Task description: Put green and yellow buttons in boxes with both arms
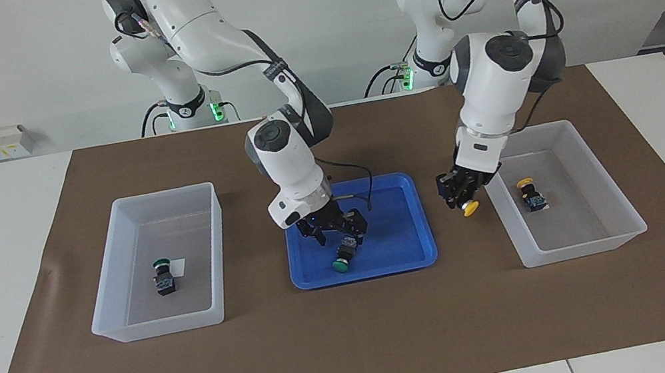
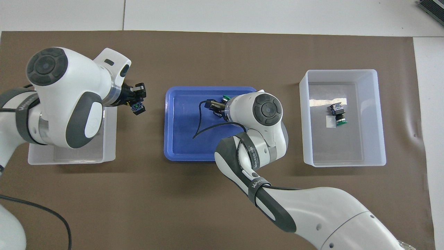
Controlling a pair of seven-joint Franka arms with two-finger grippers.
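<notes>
My left gripper (image 1: 459,194) is shut on a yellow button (image 1: 470,208) and holds it in the air over the mat, between the blue tray (image 1: 398,258) and the box (image 1: 586,249) at the left arm's end. Another yellow button (image 1: 531,193) lies in that box. In the overhead view the left gripper (image 2: 137,99) shows the held button's body (image 2: 138,108). My right gripper (image 1: 339,231) is low in the tray, at the body of a green button (image 1: 341,264) that lies on its side. The other box (image 1: 159,323) holds a green button (image 1: 164,276).
A brown mat (image 1: 359,344) covers the table under the tray and both boxes. In the overhead view the left arm hides most of its box (image 2: 69,158). The right arm reaches over the blue tray (image 2: 180,139).
</notes>
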